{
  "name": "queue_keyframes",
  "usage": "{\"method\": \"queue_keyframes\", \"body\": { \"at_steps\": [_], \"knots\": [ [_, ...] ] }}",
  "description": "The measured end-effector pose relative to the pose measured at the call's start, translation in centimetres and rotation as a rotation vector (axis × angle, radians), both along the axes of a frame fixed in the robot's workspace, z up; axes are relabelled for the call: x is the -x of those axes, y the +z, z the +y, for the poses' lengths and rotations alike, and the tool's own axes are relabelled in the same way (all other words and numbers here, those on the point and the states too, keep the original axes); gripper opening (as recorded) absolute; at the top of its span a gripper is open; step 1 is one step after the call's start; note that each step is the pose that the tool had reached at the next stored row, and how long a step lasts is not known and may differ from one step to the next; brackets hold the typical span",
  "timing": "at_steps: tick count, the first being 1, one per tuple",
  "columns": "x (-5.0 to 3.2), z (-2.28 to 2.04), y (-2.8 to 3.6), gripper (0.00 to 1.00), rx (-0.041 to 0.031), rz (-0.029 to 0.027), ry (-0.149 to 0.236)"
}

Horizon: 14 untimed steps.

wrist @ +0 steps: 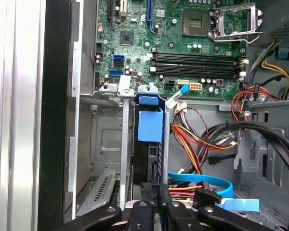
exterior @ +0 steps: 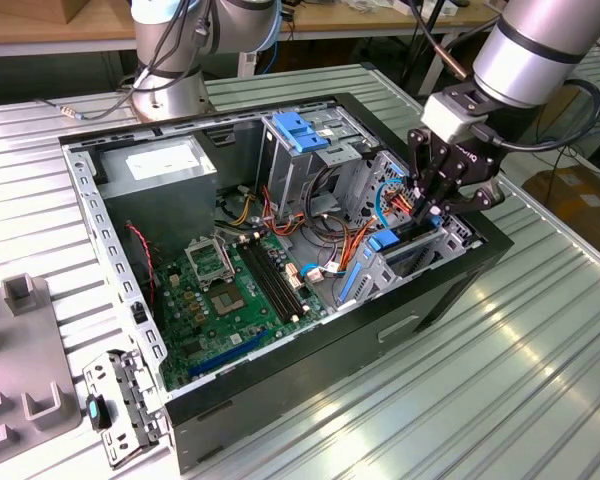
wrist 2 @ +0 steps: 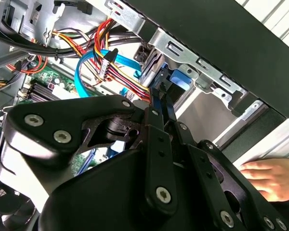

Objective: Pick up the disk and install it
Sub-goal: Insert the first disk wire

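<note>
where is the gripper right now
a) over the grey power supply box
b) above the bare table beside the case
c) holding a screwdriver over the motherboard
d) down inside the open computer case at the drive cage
d: in the exterior view the gripper reaches into the open computer case at the drive cage, where the disk with its blue rails sits in a slot.

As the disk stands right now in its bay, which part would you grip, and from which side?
Probably the disk by its narrow exposed edge with the blue rail, pinched across its thickness, coming straight in through the open side of the case. It stands on edge between the cage walls, which cover its broad faces.
</note>
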<state>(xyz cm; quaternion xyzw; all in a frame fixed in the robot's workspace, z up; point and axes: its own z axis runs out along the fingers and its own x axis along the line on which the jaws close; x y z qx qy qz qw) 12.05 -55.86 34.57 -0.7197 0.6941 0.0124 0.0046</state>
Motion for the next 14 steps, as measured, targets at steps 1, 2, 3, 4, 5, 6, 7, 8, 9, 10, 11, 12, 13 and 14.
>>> {"method": "queue_keyframes", "body": {
  "at_steps": [1,2,3,4,5,6,7,8,9,10,11,12,13,14],
  "knots": [
    [0.00,0.00,-0.03,0.16,-0.0010,0.0001,0.000],
    [0.00,0.00,-0.04,0.16,-0.0021,0.0002,0.000],
    [0.00,0.00,-0.06,0.16,-0.0032,0.0003,0.000],
    [0.00,0.00,-0.08,0.16,-0.0047,0.0004,0.000],
    [0.00,0.00,-0.09,0.16,-0.0061,0.0005,0.000],
    [0.00,0.00,-0.12,0.16,-0.0085,0.0006,0.000],
    [0.00,0.00,-0.18,0.16,-0.0098,0.0005,0.000],
    [0.00,0.00,-0.23,0.16,-0.0098,0.0005,0.000],
    [0.00,0.00,-0.43,0.16,-0.0099,0.0006,0.000],
    [0.00,-0.01,-0.53,0.16,-0.0100,0.0007,0.000],
    [0.00,-0.01,-0.60,0.16,-0.0095,0.0009,0.000],
    [-0.01,-0.01,-0.66,0.16,-0.0097,0.0013,0.000],
    [0.00,-0.01,-0.68,0.16,-0.0098,0.0013,0.000],
    [0.00,-0.01,-0.68,0.16,-0.0099,0.0014,0.000]
  ]
}}
